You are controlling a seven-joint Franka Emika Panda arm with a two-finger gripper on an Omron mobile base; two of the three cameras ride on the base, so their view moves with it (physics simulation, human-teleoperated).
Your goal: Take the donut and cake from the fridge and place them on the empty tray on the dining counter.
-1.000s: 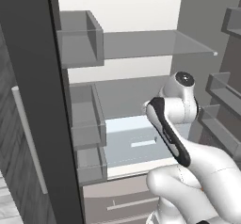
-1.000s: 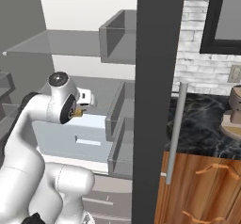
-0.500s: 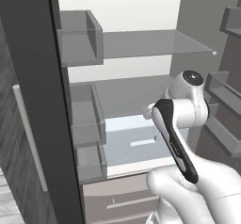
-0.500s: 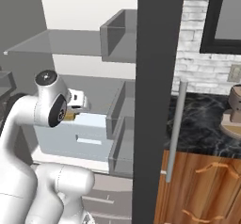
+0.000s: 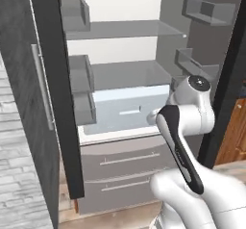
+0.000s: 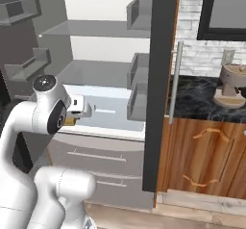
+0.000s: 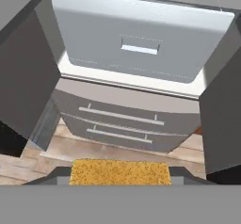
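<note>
The fridge [image 5: 125, 69] stands open in front of me, with a white inside, glass shelves and grey door bins. My gripper [image 6: 72, 120] hangs in front of its lower shelf, shut on the cake [image 6: 70, 121], a small yellow-orange block. In the hand view the cake [image 7: 120, 172] sits at the bottom between the fingertips, below the fridge's pale bin [image 7: 141, 44] and grey drawers [image 7: 122, 119]. The donut, the tray and the dining counter are out of view.
The fridge's left door [image 5: 29, 103] and the right door's dark edge [image 6: 161, 79] flank the arm. Right of the fridge, a black marble counter [image 6: 202, 98] on wooden cabinets [image 6: 211, 151] carries a brown appliance [image 6: 233, 81]. Grey door bins [image 5: 79, 86] jut inward.
Both base views have pulled back from the fridge, so its lower drawers and the floor now show. The gripper has stayed shut on the cake.
</note>
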